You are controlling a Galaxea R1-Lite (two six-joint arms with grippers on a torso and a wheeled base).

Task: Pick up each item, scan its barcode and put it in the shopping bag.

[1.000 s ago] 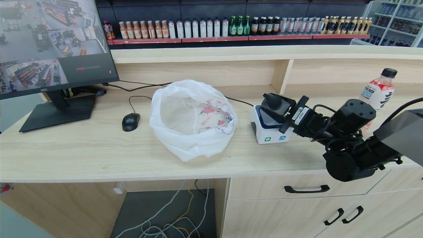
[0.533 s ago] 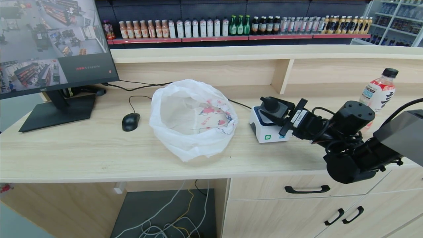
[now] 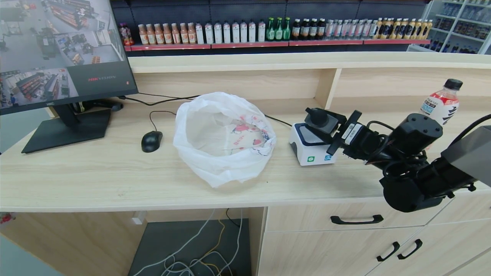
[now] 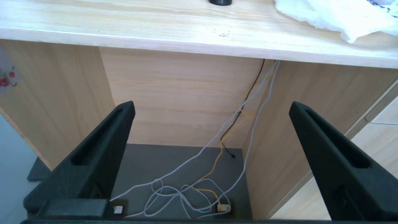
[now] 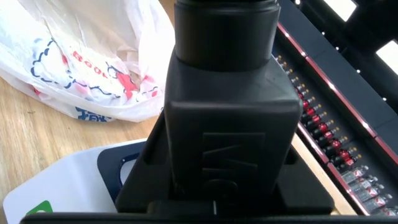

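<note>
Counter [image 3: 115, 172] holds scanner [image 3: 310, 151] under black item [image 3: 320, 119].

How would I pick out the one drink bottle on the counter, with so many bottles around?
Ignore the shelf of bottles at the back and look along the wooden counter. At its far right end, past the white box and the right gripper holding a black item, one bottle stands alone. It has a black cap and a red and white label.

Black item [image 3: 320, 119]; white shopping bag [image 3: 215, 161] printed red.
</note>
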